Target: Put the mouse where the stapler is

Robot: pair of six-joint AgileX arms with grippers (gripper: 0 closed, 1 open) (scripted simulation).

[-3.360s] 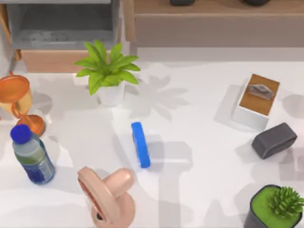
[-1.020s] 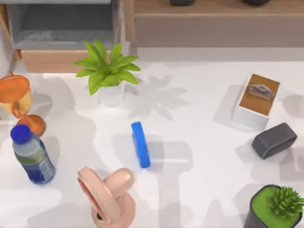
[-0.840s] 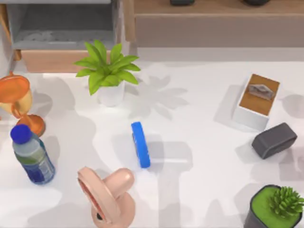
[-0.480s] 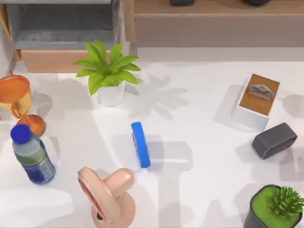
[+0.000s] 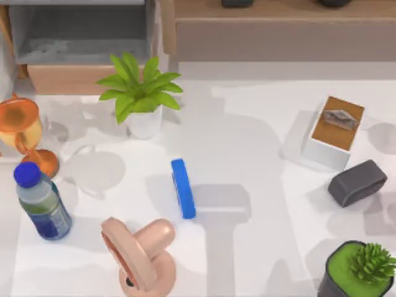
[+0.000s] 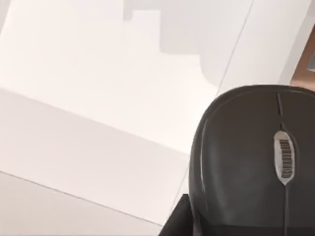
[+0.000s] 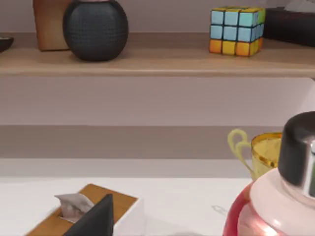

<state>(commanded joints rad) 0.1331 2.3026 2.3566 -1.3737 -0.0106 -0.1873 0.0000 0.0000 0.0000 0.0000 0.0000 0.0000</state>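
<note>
Only shadows shifted on the worktop (image 5: 247,154); objects unmoved; left jaws hold the mouse.
Matte dark grey rounded mouse (image 5: 357,182) is up close to the left arm, in its gripper; slim bright blue stapler (image 5: 182,188) centre, long axis front-to-back.

Matte grey mouse (image 5: 357,182), glossy blue plastic stapler (image 5: 183,188), smooth white table (image 5: 247,154)

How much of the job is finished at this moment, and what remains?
Done: the mouse is grasped. The mouse is held in the left gripper, well apart from the stapler in the middle. In hand: the mouse; the stapler is not being gripped. Left: bring the mouse to the stapler's place and set it down.
</note>
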